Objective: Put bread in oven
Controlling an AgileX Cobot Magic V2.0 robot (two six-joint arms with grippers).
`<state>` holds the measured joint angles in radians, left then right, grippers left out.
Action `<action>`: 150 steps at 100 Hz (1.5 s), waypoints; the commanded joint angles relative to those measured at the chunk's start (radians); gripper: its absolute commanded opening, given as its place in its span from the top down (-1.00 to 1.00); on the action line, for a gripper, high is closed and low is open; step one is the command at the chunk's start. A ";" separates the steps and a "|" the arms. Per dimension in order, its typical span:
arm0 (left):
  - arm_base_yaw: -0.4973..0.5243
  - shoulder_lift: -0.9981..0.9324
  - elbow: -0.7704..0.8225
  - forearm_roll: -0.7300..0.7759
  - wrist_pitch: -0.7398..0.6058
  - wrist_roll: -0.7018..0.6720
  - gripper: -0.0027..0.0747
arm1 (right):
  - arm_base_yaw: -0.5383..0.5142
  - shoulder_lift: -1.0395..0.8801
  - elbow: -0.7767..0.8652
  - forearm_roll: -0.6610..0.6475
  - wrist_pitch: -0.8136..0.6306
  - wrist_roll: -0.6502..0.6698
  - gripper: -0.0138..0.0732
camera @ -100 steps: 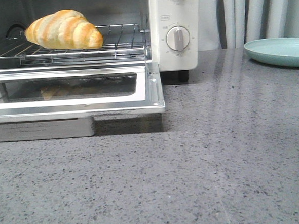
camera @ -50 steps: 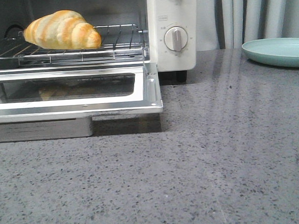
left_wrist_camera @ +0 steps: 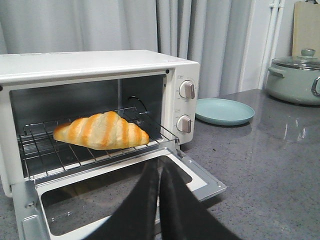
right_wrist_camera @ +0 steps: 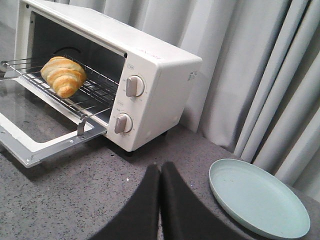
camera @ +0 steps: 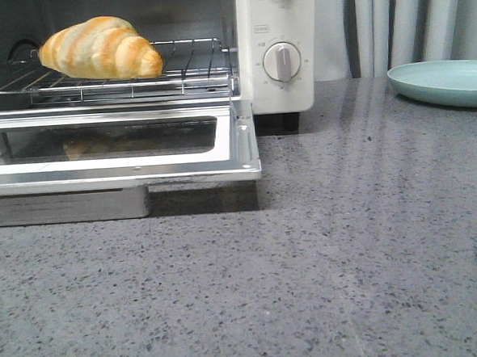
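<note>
Grey countertop [camera: 349,261], bread [left_wrist_camera: 101,131] on oven [left_wrist_camera: 100,65] rack, beyond closed left pincer [left_wrist_camera: 159,175]

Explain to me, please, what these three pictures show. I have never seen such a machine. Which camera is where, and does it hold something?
This is a robot with two arms. One picture looks forward over the grey table. The other two come from cameras on each wrist. The dark shapes at their lower edge are the left hand and right hand, both closed and holding nothing. The bread lies on the wire rack inside the white oven, whose door is open. A pale green plate sits empty nearby, and a lidded pot stands farther off.
</note>
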<state>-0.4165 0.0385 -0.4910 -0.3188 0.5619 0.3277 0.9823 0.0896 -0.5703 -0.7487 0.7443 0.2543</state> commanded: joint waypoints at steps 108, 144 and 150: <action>0.258 -0.071 0.474 0.207 -0.431 -0.276 0.99 | -0.005 0.024 -0.020 -0.043 -0.067 0.005 0.79; 0.257 -0.071 0.514 0.216 -0.288 -0.289 0.99 | -0.005 0.024 -0.020 -0.043 -0.067 0.005 0.79; 0.257 -0.071 0.514 0.214 -0.250 -0.292 0.99 | -0.005 0.024 -0.020 -0.043 -0.067 0.005 0.79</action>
<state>-0.1595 -0.0043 0.0009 -0.1027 0.3211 0.0487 0.9823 0.0896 -0.5687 -0.7508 0.7426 0.2567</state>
